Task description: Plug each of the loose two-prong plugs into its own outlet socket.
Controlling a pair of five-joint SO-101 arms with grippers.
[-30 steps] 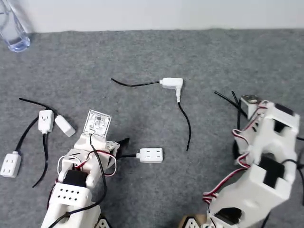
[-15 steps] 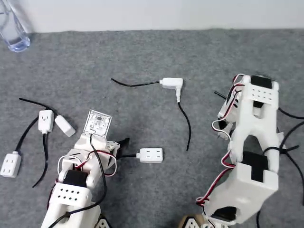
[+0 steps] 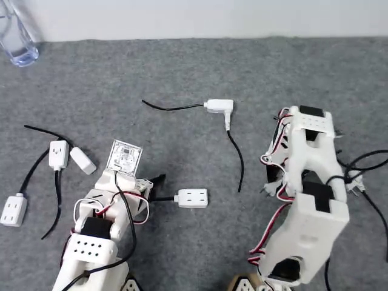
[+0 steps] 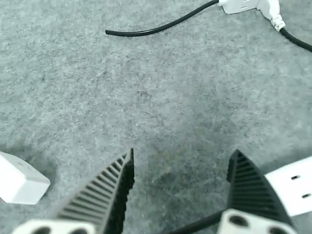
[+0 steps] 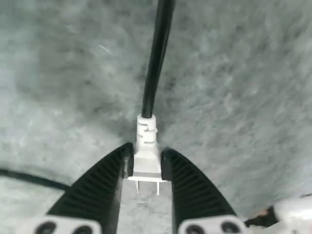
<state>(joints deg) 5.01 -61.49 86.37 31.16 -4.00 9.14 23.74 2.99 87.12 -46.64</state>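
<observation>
My right gripper [image 5: 146,168] is shut on a white two-prong plug [image 5: 146,156]; its black cord [image 5: 157,58] runs away over the carpet. In the high view this gripper [image 3: 273,177] is low under the right arm, at the right of the table. My left gripper [image 4: 178,187] stands open over bare carpet with nothing between its fingers. A white outlet socket [image 4: 292,187] lies just outside one finger, also the white outlet socket [image 3: 192,197]. A white socket with a plug [image 3: 219,107] already in it, each with a black cord, lies at mid-table. Three more sockets [image 3: 58,154] [image 3: 12,210] lie at the left.
A clear plastic bottle [image 3: 15,36] stands at the back left by the wall. The held plug's cord loops to the right of the right arm [image 3: 364,160]. Grey carpet [image 3: 182,66] covers the table.
The right arm has swung from the far right edge toward the middle, and its cord now trails on its right side. The left arm has kept still.
</observation>
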